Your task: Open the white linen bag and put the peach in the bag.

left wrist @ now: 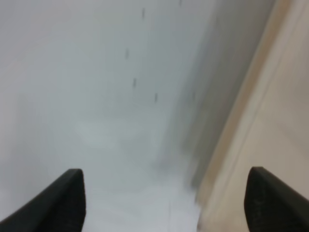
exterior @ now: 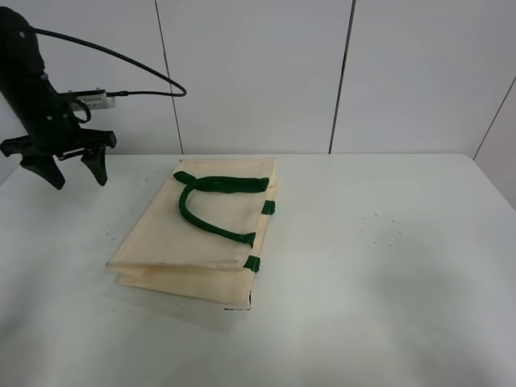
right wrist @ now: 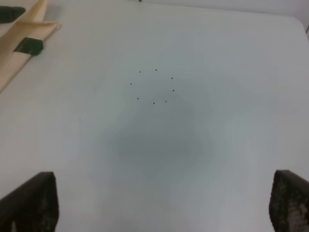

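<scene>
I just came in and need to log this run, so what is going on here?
Nothing is being held yet. The white linen bag lies flat and closed on the table, green handles on top. The left gripper hovers open above the table beside the bag's far left corner. The right gripper is open over bare table. No peach shows in any view.

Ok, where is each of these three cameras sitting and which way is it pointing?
Exterior high: mounted up front, looking down at the white table, the white linen bag and the raised left claw, open.
Left wrist: on the left arm, facing down at table and bag edge; both fingertips show.
Right wrist: on the right arm, facing bare table; fingertips apart, bag corner visible.
Shared: all three show the bag. No peach visible.
</scene>
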Motion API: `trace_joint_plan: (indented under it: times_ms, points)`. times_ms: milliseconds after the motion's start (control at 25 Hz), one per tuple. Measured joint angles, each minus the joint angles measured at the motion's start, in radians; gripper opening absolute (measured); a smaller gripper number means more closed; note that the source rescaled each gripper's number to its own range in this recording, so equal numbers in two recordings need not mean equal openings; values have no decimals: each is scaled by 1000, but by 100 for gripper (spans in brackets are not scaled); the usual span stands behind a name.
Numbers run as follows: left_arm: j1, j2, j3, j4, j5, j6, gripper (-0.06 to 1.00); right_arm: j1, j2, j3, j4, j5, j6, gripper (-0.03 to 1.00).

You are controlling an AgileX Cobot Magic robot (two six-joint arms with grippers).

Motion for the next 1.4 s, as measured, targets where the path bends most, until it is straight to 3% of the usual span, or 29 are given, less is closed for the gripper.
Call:
trace_joint_plan:
  times_ms: [40, 200, 240, 480, 840, 1000, 1400]
  points:
    - [0, 0, 0, 0, 0, 0, 94, 0, 0, 0, 0, 0, 0, 97]
    - [0, -203, 210, 2, 1, 0, 94, 0, 0, 0, 0, 0, 0, 97]
    - [0, -331, 330, 2, 2, 7, 94, 0, 0, 0, 0, 0, 0, 97]
    - [0, -723, 643, 2, -13, 49, 94, 0, 0, 0, 0, 0, 0, 97]
    - [0, -1217, 979, 1, -99, 100, 94, 0, 0, 0, 0, 0, 0, 97]
    - [0, -1442, 1070, 0, -111, 104, 94, 0, 0, 0, 0, 0, 0, 97]
    - [0, -1783, 1084, -12, -112, 131, 94, 0, 0, 0, 3, 0, 0, 97]
